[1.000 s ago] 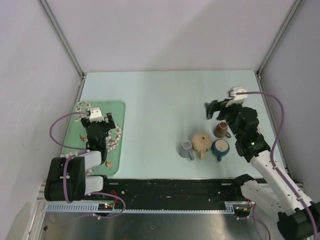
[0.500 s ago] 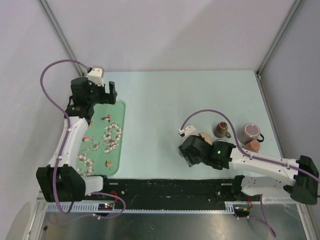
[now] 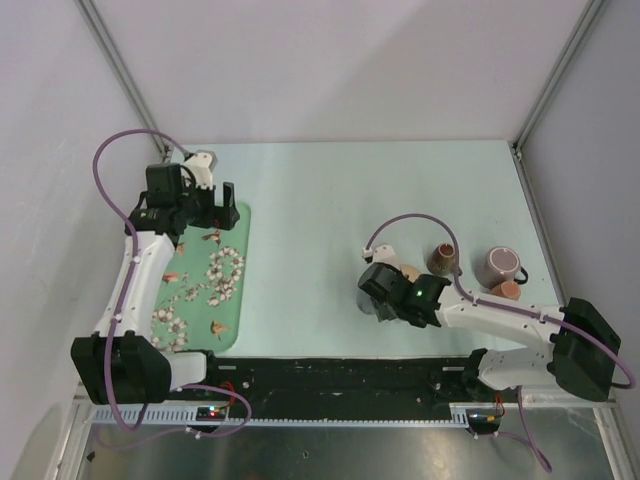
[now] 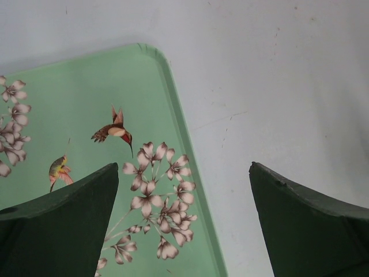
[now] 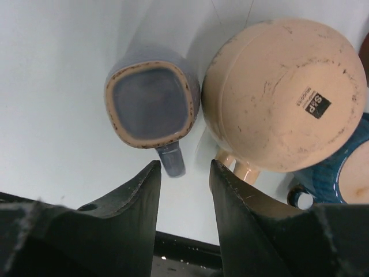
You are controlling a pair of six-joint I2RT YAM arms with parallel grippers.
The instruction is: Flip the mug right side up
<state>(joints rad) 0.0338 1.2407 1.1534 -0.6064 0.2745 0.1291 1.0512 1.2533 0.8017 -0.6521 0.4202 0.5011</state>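
Observation:
The mug (image 5: pixel 285 92) is grey-blue and stands upside down, its plain base facing up and its handle (image 5: pixel 239 167) pointing toward me. In the top view only a sliver of the mug (image 3: pixel 409 272) shows past the right arm. My right gripper (image 5: pixel 184 166) hovers low over the near side of the mugs (image 3: pixel 378 298). Its jaws stand narrowly apart with the grey-blue mug's handle between them, one fingertip by the tan handle. My left gripper (image 3: pixel 213 210) hangs wide open and empty over the tray's far right corner (image 4: pixel 184 173).
A tan mug touches the grey-blue one on its right. A dark blue mug (image 5: pixel 337 167) sits at its right. A brown mug (image 3: pixel 443 260), a mauve mug (image 3: pixel 498 266) and a small tan cup (image 3: pixel 508 290) stand further right. The green flowered tray (image 3: pixel 190 300) lies at left.
My right arm has swung from behind the mugs down over them, and its jaws have narrowed. My left arm has risen from the tray's middle to its far right corner.

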